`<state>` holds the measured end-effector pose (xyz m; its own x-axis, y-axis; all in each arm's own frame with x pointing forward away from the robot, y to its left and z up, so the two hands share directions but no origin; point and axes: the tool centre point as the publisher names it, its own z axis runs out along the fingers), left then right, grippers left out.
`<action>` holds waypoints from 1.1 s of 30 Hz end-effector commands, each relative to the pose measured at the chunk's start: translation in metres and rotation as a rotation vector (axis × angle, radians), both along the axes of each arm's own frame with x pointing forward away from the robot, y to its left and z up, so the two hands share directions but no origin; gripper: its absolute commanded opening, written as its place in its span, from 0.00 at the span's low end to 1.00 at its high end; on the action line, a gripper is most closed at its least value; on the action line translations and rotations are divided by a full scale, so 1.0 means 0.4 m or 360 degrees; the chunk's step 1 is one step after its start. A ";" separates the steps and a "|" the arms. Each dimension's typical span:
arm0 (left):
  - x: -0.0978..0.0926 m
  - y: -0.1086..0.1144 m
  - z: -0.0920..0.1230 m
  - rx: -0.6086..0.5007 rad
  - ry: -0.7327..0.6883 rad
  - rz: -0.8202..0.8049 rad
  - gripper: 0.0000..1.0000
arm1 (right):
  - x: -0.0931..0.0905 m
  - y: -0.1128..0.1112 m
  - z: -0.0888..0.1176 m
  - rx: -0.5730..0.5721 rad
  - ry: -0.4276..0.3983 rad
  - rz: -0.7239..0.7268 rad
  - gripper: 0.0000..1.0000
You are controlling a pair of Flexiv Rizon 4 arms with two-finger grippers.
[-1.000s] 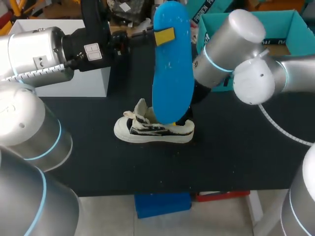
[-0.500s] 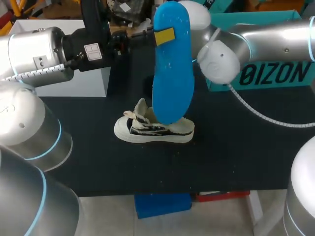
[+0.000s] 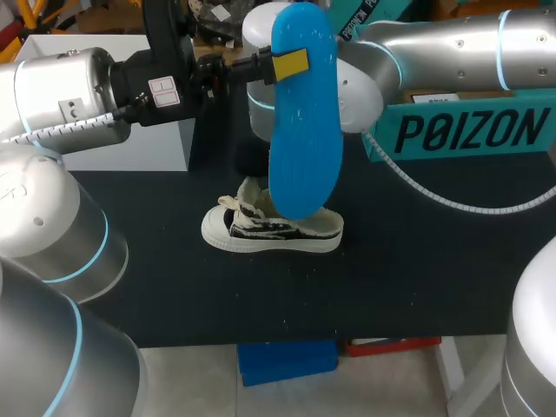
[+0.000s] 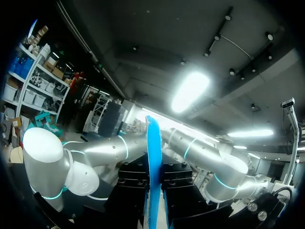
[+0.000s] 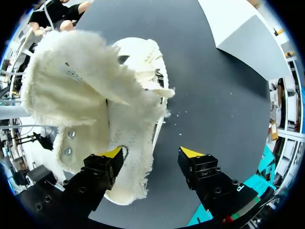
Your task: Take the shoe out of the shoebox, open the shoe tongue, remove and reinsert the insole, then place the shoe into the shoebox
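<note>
The right jaws have swung in, spread over the shoe [image 5: 90, 95]; the left jaws pinch the insole [image 3: 302, 130], so reinsertion looks next.

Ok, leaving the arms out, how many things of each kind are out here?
Shoes: 1, the white shoe
Insoles: 1, the blue insole, held up above the shoe
Boxes: 2, the teal shoebox and the white box
Total: 4
</note>
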<state>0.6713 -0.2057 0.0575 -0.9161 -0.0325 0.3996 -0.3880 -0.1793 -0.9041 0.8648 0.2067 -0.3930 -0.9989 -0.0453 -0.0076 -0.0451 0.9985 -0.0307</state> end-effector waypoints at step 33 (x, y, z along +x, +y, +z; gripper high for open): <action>-0.001 0.000 -0.001 0.0001 -0.0001 0.0004 0.00 | 0.020 -0.012 0.084 -0.0035 -0.0013 -0.0365 0.00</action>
